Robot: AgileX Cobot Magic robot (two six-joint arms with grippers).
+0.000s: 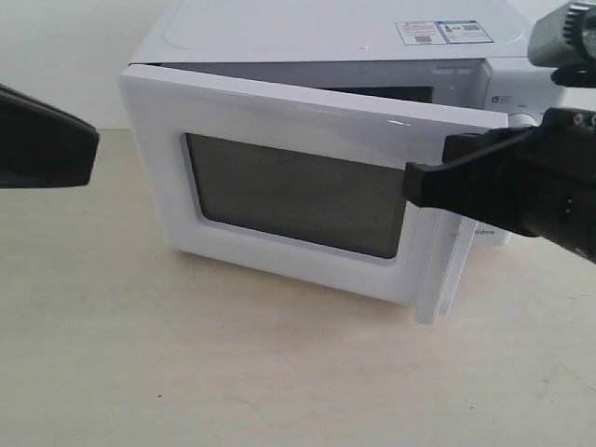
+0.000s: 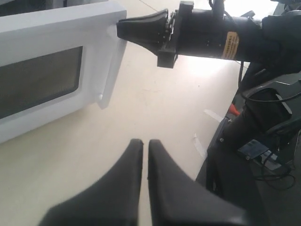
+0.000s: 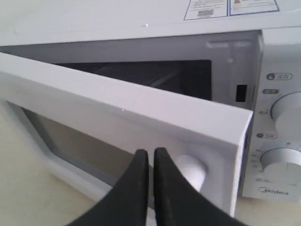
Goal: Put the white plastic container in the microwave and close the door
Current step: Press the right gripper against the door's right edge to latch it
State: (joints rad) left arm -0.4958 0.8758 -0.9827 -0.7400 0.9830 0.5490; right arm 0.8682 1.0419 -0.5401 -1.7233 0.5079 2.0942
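The white microwave (image 1: 335, 37) stands at the back of the table. Its door (image 1: 298, 186) hangs partly open, swung toward the cavity with a narrow gap left at the handle side. My right gripper (image 1: 414, 184) is shut and empty, its tips against the door's outer face next to the white bar handle (image 1: 438, 270). In the right wrist view the shut gripper (image 3: 151, 153) rests on the door (image 3: 117, 101) by the handle (image 3: 190, 172). My left gripper (image 2: 145, 143) is shut, empty, hovering over the table at the left. The white plastic container is hidden.
Two round knobs (image 3: 282, 162) and the control panel sit right of the door. The pale table (image 1: 233, 372) stretches in front of the microwave. The robot's dark base and cables (image 2: 263, 141) stand at the table's edge in the left wrist view.
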